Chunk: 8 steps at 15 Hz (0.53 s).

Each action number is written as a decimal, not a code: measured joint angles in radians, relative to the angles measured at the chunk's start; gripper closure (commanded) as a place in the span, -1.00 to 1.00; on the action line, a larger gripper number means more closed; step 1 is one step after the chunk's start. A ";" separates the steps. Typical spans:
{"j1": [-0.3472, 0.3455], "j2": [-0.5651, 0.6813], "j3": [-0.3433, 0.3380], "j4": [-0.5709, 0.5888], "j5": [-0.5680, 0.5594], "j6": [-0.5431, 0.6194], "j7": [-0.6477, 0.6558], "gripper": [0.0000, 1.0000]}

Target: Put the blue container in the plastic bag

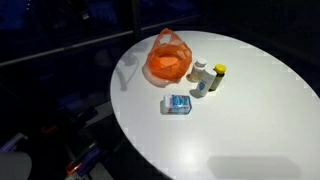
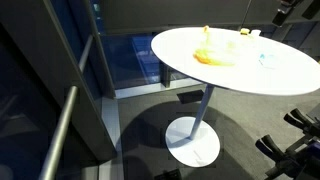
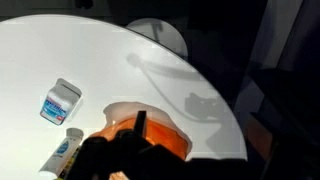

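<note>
The blue container (image 1: 178, 104) lies on its side on the round white table (image 1: 250, 120), in front of the orange plastic bag (image 1: 168, 61). In the wrist view the container (image 3: 60, 101) lies at the left and the bag (image 3: 160, 128) sits low in the middle, its mouth open upward. My gripper (image 3: 120, 155) shows only as a dark shape at the bottom edge, above the bag and apart from the container. Its fingers are too dark to read. Nothing shows between them. In an exterior view the bag (image 2: 210, 55) and container (image 2: 265, 58) sit on the tabletop.
Three small bottles, two white (image 1: 203, 78) and one with a yellow cap (image 1: 217, 76), stand next to the bag. One bottle (image 3: 62, 150) lies close to the gripper in the wrist view. The table stands on a single pedestal (image 2: 195, 135), and its rim (image 3: 215, 90) curves nearby.
</note>
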 measured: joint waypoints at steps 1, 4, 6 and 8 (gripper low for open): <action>0.000 0.000 0.000 0.000 0.000 0.000 0.000 -1.00; 0.000 0.000 0.000 0.000 0.000 0.000 0.000 -1.00; 0.002 0.000 -0.002 0.000 0.000 0.000 0.000 -1.00; 0.008 0.000 -0.011 0.000 0.000 0.000 0.000 -1.00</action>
